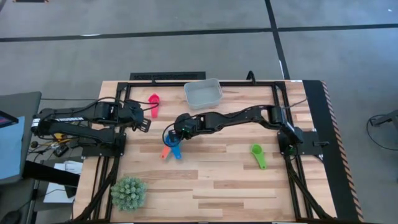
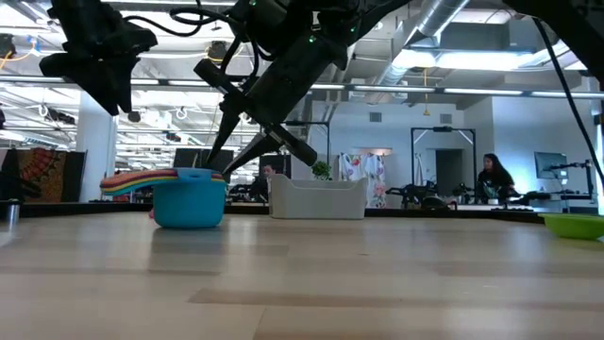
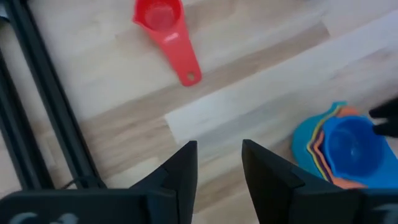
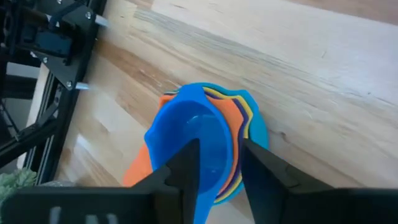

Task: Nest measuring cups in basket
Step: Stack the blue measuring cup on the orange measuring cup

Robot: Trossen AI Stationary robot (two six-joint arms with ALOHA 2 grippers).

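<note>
Right end effector (image 4: 214, 168), fingers slightly apart, poised over the nested cup stack (image 1: 172, 148) at worktop centre, apparently for seating; basket (image 1: 203, 93) at 12 o'clock; left end effector (image 3: 217, 168) parted, waiting.

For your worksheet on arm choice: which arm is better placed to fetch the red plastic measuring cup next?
Left. The left gripper hovers open close to the red plastic measuring cup, while the right gripper is over the stack of nested cups.
</note>
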